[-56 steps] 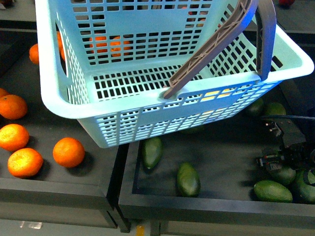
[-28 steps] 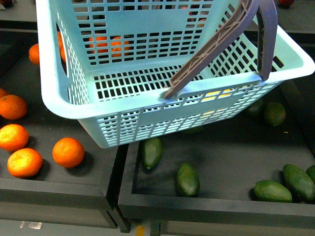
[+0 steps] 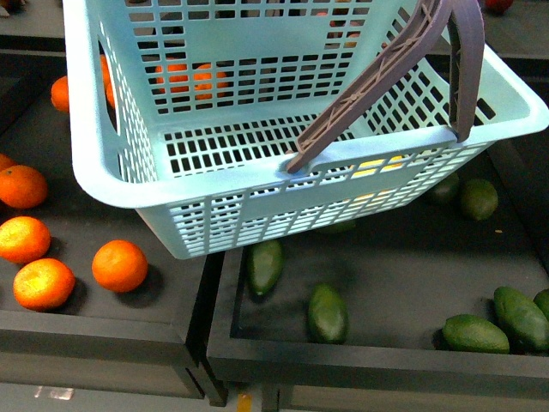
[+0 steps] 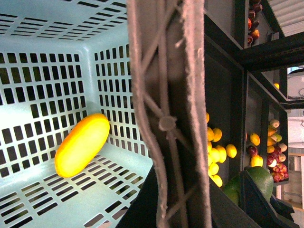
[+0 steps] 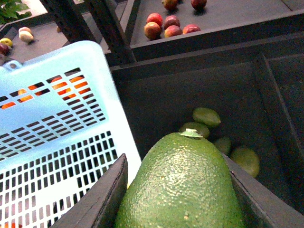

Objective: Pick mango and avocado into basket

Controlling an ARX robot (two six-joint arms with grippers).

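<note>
mango [image 4: 81, 145]: lay on its side on the slotted floor of the basket, close to a wall and beyond the left pincer.
avocado [image 5: 183, 185]: was clamped between the jaws of the right pincer, stem end pointing away from the wrist, just beside the basket's outer wall and outside it.
basket [image 3: 214, 184]: light teal, was tilted over two dark bins with its handle [image 3: 377, 77] raised.
left pincer [image 4: 183, 202]: was clenched on the grey-brown handle, a dark jaw on either side of it.
right pincer [image 5: 175, 166]: was grasping the avocado; it did not show in the front view.
loose avocados [image 3: 328, 313]: lay in the bin [image 3: 386, 365] beyond the right pincer, partly under the basket.
oranges [image 3: 120, 264]: lay in the neighbouring bin, well apart from the right pincer.
</note>
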